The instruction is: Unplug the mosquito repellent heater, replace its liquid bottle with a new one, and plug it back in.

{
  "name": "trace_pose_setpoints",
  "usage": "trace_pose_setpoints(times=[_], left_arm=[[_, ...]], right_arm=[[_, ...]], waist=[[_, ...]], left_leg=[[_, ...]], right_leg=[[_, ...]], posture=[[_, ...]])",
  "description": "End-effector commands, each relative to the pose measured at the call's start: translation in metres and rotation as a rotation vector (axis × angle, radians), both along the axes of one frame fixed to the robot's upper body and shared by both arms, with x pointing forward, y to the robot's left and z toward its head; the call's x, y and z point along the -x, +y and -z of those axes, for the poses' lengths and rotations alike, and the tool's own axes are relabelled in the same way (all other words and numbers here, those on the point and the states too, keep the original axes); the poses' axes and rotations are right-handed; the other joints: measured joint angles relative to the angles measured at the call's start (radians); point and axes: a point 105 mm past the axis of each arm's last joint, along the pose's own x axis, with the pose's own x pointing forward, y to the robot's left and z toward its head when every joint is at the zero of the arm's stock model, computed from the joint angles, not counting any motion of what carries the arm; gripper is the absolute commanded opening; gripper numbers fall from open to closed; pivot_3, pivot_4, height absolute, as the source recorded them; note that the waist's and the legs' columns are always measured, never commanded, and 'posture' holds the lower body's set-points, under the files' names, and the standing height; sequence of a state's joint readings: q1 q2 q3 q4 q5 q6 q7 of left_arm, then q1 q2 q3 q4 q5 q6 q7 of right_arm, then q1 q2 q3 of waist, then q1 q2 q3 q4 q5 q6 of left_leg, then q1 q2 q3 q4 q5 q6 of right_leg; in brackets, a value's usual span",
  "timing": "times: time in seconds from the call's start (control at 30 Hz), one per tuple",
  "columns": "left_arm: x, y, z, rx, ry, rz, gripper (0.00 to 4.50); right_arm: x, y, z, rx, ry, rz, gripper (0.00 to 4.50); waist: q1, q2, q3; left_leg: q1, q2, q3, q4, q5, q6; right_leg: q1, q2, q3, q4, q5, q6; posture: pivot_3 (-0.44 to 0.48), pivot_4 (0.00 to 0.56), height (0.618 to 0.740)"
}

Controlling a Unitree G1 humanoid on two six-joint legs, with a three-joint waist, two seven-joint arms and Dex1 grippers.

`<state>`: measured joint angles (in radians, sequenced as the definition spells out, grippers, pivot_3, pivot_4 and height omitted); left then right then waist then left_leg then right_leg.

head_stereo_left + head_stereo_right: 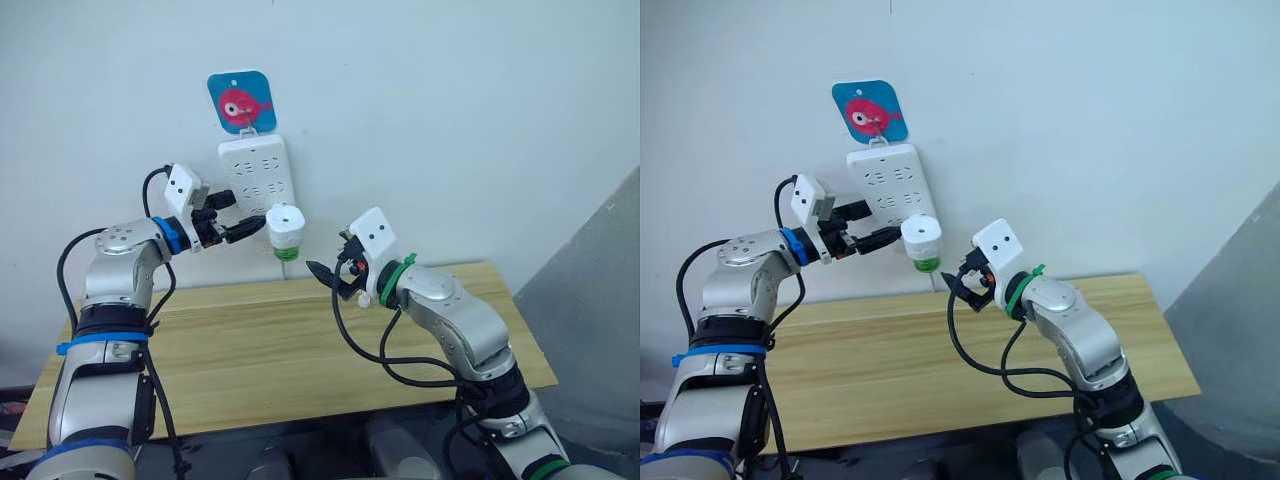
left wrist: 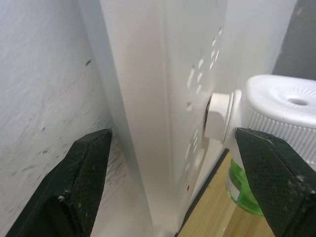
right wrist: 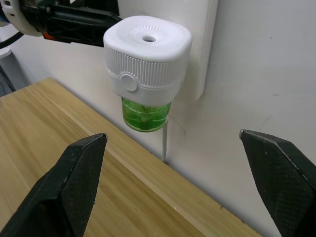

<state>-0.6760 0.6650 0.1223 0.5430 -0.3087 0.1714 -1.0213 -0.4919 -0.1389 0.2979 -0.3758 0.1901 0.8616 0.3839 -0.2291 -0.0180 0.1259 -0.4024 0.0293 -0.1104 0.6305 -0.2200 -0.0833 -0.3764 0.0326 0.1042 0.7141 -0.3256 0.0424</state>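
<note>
The mosquito repellent heater (image 1: pixel 285 226), white with a round vented top, is plugged into the bottom of the white wall power strip (image 1: pixel 257 172). Its green liquid bottle (image 3: pixel 145 114) hangs beneath it. My left gripper (image 1: pixel 240 215) is open at the strip's left side. One of its fingers (image 2: pixel 274 182) is close beside the heater and the other (image 2: pixel 74 190) is by the wall past the strip's edge. My right gripper (image 1: pixel 333 262) is open, a short way to the right of the heater and slightly lower, facing it with nothing between its fingers.
A wooden table (image 1: pixel 300 345) stands against the white wall below the strip. A blue tag with a pink fish (image 1: pixel 241 101) hangs above the strip. A thin white cord (image 3: pixel 164 143) drops from the strip to the tabletop.
</note>
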Motion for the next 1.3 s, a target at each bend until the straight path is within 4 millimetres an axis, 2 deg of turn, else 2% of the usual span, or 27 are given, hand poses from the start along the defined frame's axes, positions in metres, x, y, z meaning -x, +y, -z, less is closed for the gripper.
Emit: trace_pose_setpoints(times=[0.03,0.1,0.23,0.33,0.43,0.53,0.67,0.7,0.87,1.3], left_arm=[[0.007,0.027,-0.013,-0.015,-0.052,-0.093,4.06],[0.011,0.034,-0.011,-0.023,-0.051,-0.115,4.06],[0.033,0.048,-0.007,-0.095,-0.048,-0.114,4.06],[0.058,0.055,-0.006,-0.144,-0.052,-0.105,4.1],[0.082,0.049,-0.002,-0.128,-0.037,-0.092,4.1],[0.118,0.019,0.006,-0.101,-0.006,0.031,4.1],[0.149,-0.012,0.012,-0.063,-0.001,0.091,4.1],[0.154,-0.017,0.013,-0.043,-0.005,0.082,4.1],[0.165,-0.033,0.015,-0.002,-0.042,0.047,4.1],[0.159,-0.054,0.013,0.02,-0.086,0.039,4.1]], right_arm=[[0.012,0.005,-0.019,-0.02,-0.081,-0.087,4.5],[0.016,0.005,-0.021,-0.013,-0.099,-0.125,4.5],[0.028,0.009,-0.027,-0.014,-0.141,-0.221,4.5],[0.032,0.015,-0.029,-0.021,-0.157,-0.257,3.91],[0.032,0.024,-0.028,-0.03,-0.164,-0.264,2.82],[0.029,0.032,-0.025,-0.037,-0.172,-0.255,1.71],[0.022,0.038,-0.022,-0.046,-0.183,-0.229,0.21],[0.02,0.039,-0.021,-0.048,-0.184,-0.22,0.04],[0.012,0.045,-0.019,-0.063,-0.192,-0.182,0.04],[-0.009,0.049,-0.015,-0.079,-0.193,-0.079,0.04]], waist=[[-0.004,0.0,0.0],[-0.002,0.0,0.0],[0.004,-0.001,0.002],[0.006,0.0,0.002],[0.014,0.0,0.004],[0.026,0.0,0.006],[0.045,-0.001,0.008],[0.051,0.0,0.009],[0.074,-0.001,0.012],[0.086,-0.001,0.012]], left_leg=[[0.001,0.0,0.0,0.0,0.0,0.0],[0.001,0.001,0.0,0.0,0.0,0.0],[0.0,0.0,0.0,-0.002,0.0,0.0],[-0.002,0.001,0.0,-0.003,0.0,-0.001],[-0.004,0.001,-0.001,-0.003,-0.001,-0.001],[-0.004,0.002,-0.001,-0.003,-0.001,-0.001],[-0.004,0.002,0.0,-0.003,-0.001,-0.001],[-0.004,0.002,0.0,-0.003,-0.001,-0.001],[-0.001,0.001,0.001,-0.003,0.0,-0.001],[0.002,0.001,0.002,-0.004,-0.001,-0.001]], right_leg=[[0.0,0.0,0.0,0.0,0.0,-0.001],[0.0,0.001,0.0,0.0,-0.001,-0.002],[0.0,0.0,0.0,-0.001,-0.001,-0.002],[-0.002,-0.001,-0.001,-0.002,-0.002,-0.003],[-0.004,-0.004,-0.001,-0.001,-0.003,-0.004],[-0.004,-0.004,-0.002,-0.001,-0.003,-0.005],[-0.004,-0.006,-0.002,-0.001,-0.003,-0.005],[-0.004,-0.007,-0.002,-0.002,-0.003,-0.005],[-0.002,-0.006,-0.002,-0.002,-0.004,-0.007],[0.001,-0.001,-0.002,-0.002,-0.005,-0.008]], posture=[[-0.175,0.076,0.724],[-0.168,0.079,0.724],[-0.163,0.086,0.724],[-0.156,0.093,0.724],[-0.143,0.098,0.724],[-0.116,0.105,0.724],[-0.104,0.108,0.724],[-0.098,0.11,0.724],[-0.097,0.11,0.724],[-0.097,0.101,0.724]])
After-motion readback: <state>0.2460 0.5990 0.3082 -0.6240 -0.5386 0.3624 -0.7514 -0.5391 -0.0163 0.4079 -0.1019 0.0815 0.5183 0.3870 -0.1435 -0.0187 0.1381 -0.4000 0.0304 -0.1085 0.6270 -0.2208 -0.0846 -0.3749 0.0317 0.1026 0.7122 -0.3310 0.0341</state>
